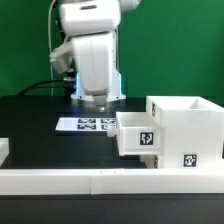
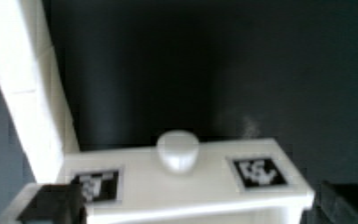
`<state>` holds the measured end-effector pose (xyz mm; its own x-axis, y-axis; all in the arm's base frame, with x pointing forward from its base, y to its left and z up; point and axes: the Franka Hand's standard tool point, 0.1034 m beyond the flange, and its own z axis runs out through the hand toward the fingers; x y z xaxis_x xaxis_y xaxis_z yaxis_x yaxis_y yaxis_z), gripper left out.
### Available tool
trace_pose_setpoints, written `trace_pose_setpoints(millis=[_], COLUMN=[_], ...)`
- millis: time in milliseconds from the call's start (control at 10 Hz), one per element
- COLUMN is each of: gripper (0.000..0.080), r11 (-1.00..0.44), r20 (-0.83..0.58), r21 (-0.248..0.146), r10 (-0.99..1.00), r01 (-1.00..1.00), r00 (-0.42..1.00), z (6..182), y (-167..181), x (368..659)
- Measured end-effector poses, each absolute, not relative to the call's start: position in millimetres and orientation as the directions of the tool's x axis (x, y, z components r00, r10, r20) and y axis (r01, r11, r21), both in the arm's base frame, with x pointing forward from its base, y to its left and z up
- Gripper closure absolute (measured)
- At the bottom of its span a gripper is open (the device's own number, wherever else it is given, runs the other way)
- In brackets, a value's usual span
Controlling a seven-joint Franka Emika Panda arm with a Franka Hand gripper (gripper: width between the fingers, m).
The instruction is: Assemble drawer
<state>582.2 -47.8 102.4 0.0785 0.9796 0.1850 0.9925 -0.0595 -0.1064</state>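
Note:
The large white cube-shaped housing (image 1: 186, 128) stands at the exterior view's right, open on top, with a tag low on its front. A small white tray (image 1: 135, 137) with a tag sticks out of the housing's left side, partly pushed in. My gripper (image 1: 95, 100) hangs just left of and behind the tray, over the marker board. In the wrist view the tray's face (image 2: 158, 175) shows a round knob (image 2: 178, 150) between two tags. The gripper (image 2: 202, 207) is open, one dark finger (image 2: 51, 205) on each side of that face, apart from it.
The marker board (image 1: 82, 125) lies on the black table behind the tray. A long low white rail (image 1: 100, 181) runs along the front. A white part (image 1: 3, 150) is cut off at the left edge. A white wall (image 2: 25, 90) shows in the wrist view.

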Motion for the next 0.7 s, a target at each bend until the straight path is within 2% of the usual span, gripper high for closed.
trace_pose_setpoints(millis=[300, 700], gripper=[0.015, 0.015], r11=[-0.11, -0.124], r20=[0.298, 0.301], r21=[-0.156, -0.165], r10=[0.942, 0.938], r01=[0.982, 0.978], r00=[0.153, 0.17], z=[78.0, 70.5], y=[-51, -20], x=[575, 577])
